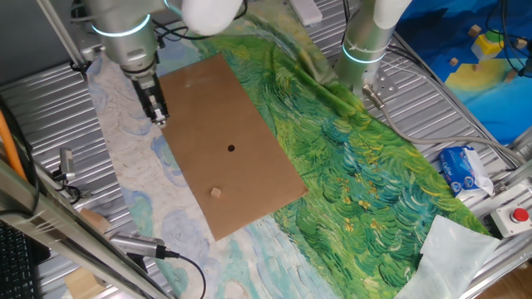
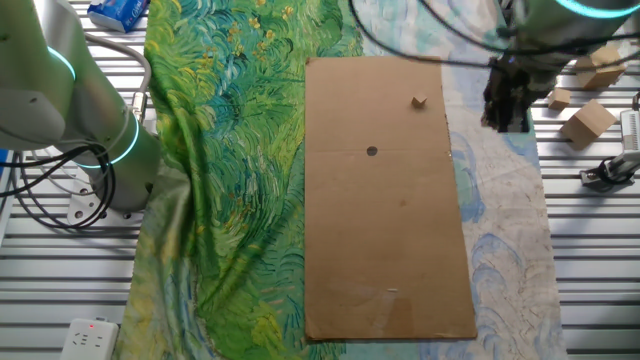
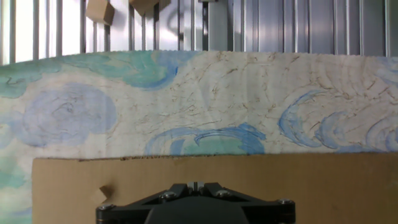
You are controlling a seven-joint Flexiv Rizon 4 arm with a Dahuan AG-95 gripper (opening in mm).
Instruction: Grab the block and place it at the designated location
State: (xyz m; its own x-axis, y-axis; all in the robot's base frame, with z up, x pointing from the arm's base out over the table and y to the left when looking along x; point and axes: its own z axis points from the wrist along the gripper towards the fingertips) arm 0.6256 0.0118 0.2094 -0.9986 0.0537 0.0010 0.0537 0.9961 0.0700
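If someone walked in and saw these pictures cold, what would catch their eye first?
Probably the vivid green swirl-patterned cloth draped across the table, with the plain brown cardboard sheet lying on top of it. On that sheet sit a small round black dot and a tiny light-tan wooden cube, apart from each other. The black two-finger gripper hangs at the sheet's edge.

Tiny tan block point(image 1: 216, 193) lies on brown cardboard, apart from the black dot point(image 1: 230, 149)
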